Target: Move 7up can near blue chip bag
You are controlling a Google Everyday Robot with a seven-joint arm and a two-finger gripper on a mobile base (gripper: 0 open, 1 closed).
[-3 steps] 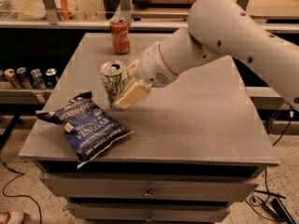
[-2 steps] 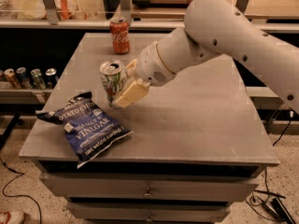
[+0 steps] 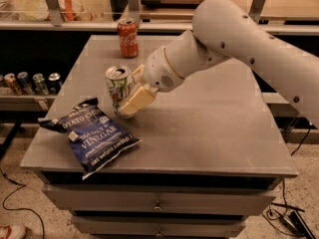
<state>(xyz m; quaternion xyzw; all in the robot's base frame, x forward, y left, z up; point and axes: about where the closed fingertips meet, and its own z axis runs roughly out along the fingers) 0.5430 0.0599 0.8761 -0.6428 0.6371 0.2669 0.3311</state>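
Gripping the 7up can (image 3: 118, 85) at its lower body, gripper (image 3: 127, 104) is clamped shut on it. Can tilts slightly, just beside the blue chip bag (image 3: 92, 136).

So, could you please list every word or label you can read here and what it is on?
"SEA SALT & VINEGAR": blue chip bag, white letters.
"POTATO CHIPS": same bag's top, partly creased.
7up can, held in the gripper beside the bag: green lettering too blurred.
Red Coca-Cola can at the back of the table: white script, illegible.
Shelf cans at far left: too small.
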